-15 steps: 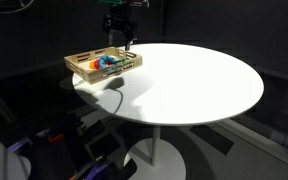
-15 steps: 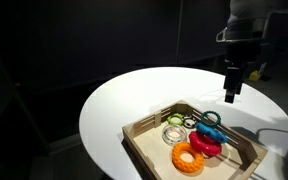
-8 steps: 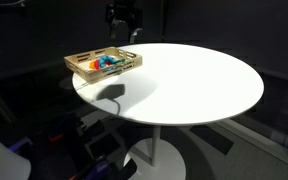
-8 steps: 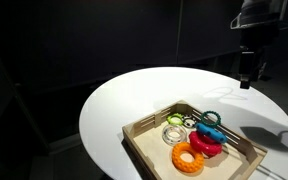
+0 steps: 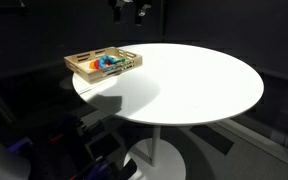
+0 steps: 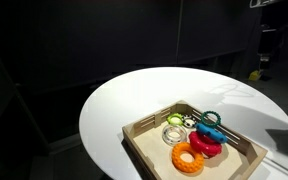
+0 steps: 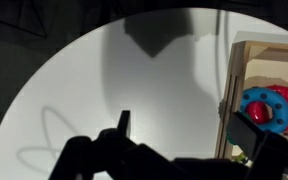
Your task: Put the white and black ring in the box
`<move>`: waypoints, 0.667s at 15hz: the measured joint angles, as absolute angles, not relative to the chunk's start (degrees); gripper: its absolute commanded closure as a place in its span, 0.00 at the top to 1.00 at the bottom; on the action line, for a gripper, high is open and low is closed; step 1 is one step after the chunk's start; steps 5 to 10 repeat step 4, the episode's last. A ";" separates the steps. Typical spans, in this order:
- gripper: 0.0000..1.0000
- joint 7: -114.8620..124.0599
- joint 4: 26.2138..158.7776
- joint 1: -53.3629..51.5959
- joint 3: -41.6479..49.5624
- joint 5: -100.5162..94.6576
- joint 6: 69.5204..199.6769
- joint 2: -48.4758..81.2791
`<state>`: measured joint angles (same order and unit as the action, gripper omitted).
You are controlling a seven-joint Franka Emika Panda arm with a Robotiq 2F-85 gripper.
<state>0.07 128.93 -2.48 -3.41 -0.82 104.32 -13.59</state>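
Since the ring seems to lie in the box to one side of the end effector, seen wide open and empty, a straight upward withdrawal is advised.

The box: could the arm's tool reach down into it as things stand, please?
Likely yes: the open tool hangs high, off to one side of the open-topped box, with nothing between them.

The box (wrist view) is cut off at right.
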 measured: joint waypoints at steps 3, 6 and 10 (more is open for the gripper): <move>1.00 0.07 128.80 -2.33 -3.21 -0.92 103.75 -14.44; 1.00 0.07 128.80 -2.33 -3.21 -0.92 103.74 -14.48; 1.00 0.07 128.80 -2.33 -3.21 -0.92 103.74 -14.48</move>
